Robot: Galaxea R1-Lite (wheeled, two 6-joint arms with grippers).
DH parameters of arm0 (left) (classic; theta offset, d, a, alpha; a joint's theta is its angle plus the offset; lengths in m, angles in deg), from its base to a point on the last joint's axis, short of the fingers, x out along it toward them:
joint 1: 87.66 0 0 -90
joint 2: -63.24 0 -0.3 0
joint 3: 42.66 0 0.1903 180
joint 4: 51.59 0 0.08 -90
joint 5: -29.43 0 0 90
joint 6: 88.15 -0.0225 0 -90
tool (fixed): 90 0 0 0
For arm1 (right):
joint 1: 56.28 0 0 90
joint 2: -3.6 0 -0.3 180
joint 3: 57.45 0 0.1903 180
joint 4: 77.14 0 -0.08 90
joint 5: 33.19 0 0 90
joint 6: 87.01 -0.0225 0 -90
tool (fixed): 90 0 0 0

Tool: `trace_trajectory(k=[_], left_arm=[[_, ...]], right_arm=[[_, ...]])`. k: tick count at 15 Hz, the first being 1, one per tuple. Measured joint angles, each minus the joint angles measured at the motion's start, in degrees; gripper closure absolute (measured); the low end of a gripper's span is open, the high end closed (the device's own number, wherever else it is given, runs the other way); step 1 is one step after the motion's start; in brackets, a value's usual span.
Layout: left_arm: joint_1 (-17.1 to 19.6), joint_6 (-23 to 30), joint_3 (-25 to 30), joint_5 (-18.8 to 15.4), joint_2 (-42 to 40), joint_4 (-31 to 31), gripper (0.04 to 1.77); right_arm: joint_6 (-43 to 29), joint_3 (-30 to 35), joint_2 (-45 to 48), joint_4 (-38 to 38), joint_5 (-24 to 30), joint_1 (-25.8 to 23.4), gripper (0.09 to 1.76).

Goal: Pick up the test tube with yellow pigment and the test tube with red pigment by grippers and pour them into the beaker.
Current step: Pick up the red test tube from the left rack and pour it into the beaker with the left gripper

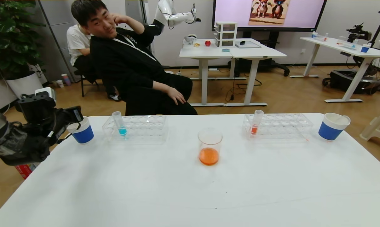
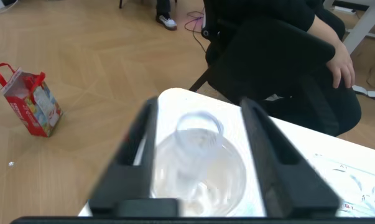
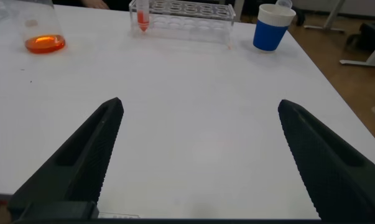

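Note:
The beaker (image 1: 210,146) stands mid-table with orange liquid in its bottom; it also shows in the right wrist view (image 3: 43,38). No tube with yellow liquid is in view. My left gripper (image 1: 74,121) hangs over the left blue-and-white paper cup (image 1: 82,134), open, its fingers either side of an empty clear tube (image 2: 198,134) that stands in the cup (image 2: 227,180). A tube with orange-red liquid (image 1: 256,123) stands in the right rack (image 1: 281,126). My right gripper (image 3: 199,104) is open and empty above bare table at the front right, out of the head view.
A tube with blue liquid (image 1: 120,124) stands in the left rack (image 1: 142,127). A second paper cup (image 1: 332,126) sits at the far right. A seated person (image 1: 130,63) is just behind the table. A red bag (image 2: 30,102) lies on the floor.

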Motion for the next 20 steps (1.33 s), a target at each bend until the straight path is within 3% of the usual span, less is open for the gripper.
trace_trajectory(k=[1, 2, 3, 8, 11, 15, 20], left_arm=[[0.1, 0.0, 0.0, 0.1, 0.0, 0.0, 0.35], [0.1, 0.0, 0.1, 0.1, -0.1, 0.0, 0.12], [0.1, 0.0, 0.2, 0.1, -0.1, 0.0, 0.06], [-1.3, 0.5, -0.7, -0.3, -3.3, -1.0, 0.06], [-7.0, 0.6, -2.2, -0.4, -7.8, -7.0, 0.06], [-17.6, 0.4, -3.9, 0.1, -15.1, -12.4, 0.06], [-21.7, -1.2, -0.2, -0.2, -26.6, -15.0, 0.06]], right_arm=[[0.0, 0.0, 0.0, 0.0, 0.0, 0.0, 0.11], [0.0, 0.0, 0.0, 0.0, 0.0, 0.0, 0.11], [0.0, 0.0, 0.0, 0.0, 0.0, 0.0, 0.11], [0.0, 0.0, 0.0, 0.0, 0.0, 0.0, 0.11], [0.0, 0.0, 0.0, 0.0, 0.0, 0.0, 0.11], [0.0, 0.0, 0.0, 0.0, 0.0, 0.0, 0.11], [0.0, 0.0, 0.0, 0.0, 0.0, 0.0, 0.11]])
